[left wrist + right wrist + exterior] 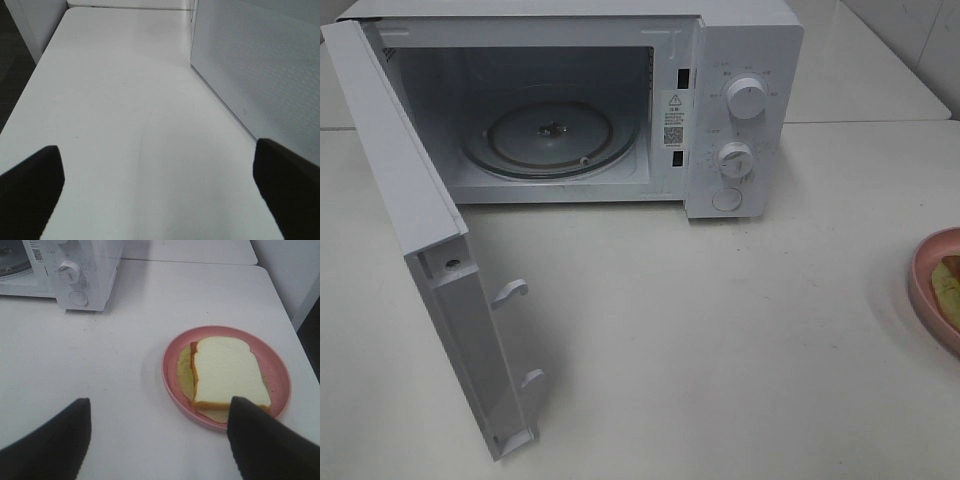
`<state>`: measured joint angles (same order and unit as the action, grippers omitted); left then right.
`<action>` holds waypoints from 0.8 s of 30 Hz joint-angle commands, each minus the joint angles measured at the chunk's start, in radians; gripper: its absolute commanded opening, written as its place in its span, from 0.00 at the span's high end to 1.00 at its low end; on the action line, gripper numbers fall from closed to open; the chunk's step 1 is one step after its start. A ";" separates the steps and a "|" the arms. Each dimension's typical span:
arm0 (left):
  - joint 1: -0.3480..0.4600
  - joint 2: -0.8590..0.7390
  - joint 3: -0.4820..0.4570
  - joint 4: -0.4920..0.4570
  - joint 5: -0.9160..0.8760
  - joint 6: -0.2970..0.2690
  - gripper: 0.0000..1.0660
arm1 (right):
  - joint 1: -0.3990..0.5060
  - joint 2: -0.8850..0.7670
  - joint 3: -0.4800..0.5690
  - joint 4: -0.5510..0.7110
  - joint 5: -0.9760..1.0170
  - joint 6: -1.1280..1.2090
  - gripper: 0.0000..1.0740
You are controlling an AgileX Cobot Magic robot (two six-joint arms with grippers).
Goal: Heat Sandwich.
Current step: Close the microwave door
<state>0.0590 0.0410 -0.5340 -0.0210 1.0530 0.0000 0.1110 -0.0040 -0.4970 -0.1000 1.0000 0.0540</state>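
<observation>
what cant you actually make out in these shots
- Sandwich and pink plate: cut off by the exterior high view's right edge.
- Sandwich filling: right wrist view, hidden under the top slice.
- Microwave dial markings: too small in both views.
- Both arms: absent from the exterior high view.

I see a white table (720, 330) carrying two things — an open microwave (745, 110) at the far edge, a pink plate (932, 290) at the right edge.
</observation>
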 commanded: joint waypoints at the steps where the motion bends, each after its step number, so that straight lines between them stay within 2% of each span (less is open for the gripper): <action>1: 0.000 0.053 -0.017 -0.003 -0.079 0.007 0.13 | -0.007 -0.029 0.001 -0.002 -0.004 -0.012 0.31; 2: 0.000 0.092 -0.016 -0.004 -0.104 0.007 0.20 | -0.007 -0.029 0.001 -0.002 -0.004 -0.012 0.31; 4: 0.000 0.108 -0.016 -0.004 -0.112 0.007 0.24 | -0.007 -0.029 0.001 -0.002 -0.004 -0.012 0.31; 5: 0.000 0.127 -0.016 -0.004 -0.124 0.007 0.29 | -0.007 -0.029 0.001 -0.002 -0.004 -0.012 0.31; 6: -0.003 0.160 -0.016 -0.008 -0.152 0.007 0.42 | -0.007 -0.029 0.001 -0.002 -0.004 -0.012 0.31; 7: -0.003 0.174 -0.016 -0.011 -0.165 0.007 0.49 | -0.007 -0.029 0.001 -0.002 -0.004 -0.012 0.31; 8: -0.003 0.174 -0.016 -0.011 -0.165 0.007 0.49 | -0.007 -0.029 0.001 -0.002 -0.004 -0.012 0.31; 9: -0.003 0.184 -0.016 -0.011 -0.178 0.007 0.57 | -0.007 -0.029 0.001 -0.002 -0.004 -0.012 0.31; 10: -0.003 0.206 -0.010 -0.010 -0.214 0.007 0.71 | -0.007 -0.029 0.001 -0.002 -0.004 -0.012 0.31; 11: -0.003 0.218 0.000 -0.010 -0.242 0.007 0.78 | -0.007 -0.029 0.001 -0.002 -0.004 -0.012 0.31; 12: -0.003 0.231 0.013 -0.010 -0.271 0.007 0.84 | -0.007 -0.029 0.001 -0.002 -0.004 -0.012 0.31; 13: -0.003 0.231 0.013 -0.010 -0.271 0.007 0.84 | -0.007 -0.029 0.001 -0.002 -0.004 -0.012 0.31; 15: -0.003 0.273 0.056 -0.004 -0.346 0.007 1.00 | -0.007 -0.029 0.001 -0.002 -0.004 -0.012 0.31; 21: -0.003 0.343 0.133 0.008 -0.469 0.008 1.00 | -0.007 -0.029 0.001 -0.002 -0.004 -0.012 0.31; 24: -0.003 0.409 0.195 0.008 -0.622 0.008 1.00 | -0.007 -0.029 0.001 -0.002 -0.004 -0.012 0.31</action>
<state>0.0590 0.4260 -0.3620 -0.0180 0.5230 0.0050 0.1110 -0.0040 -0.4970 -0.1000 1.0000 0.0540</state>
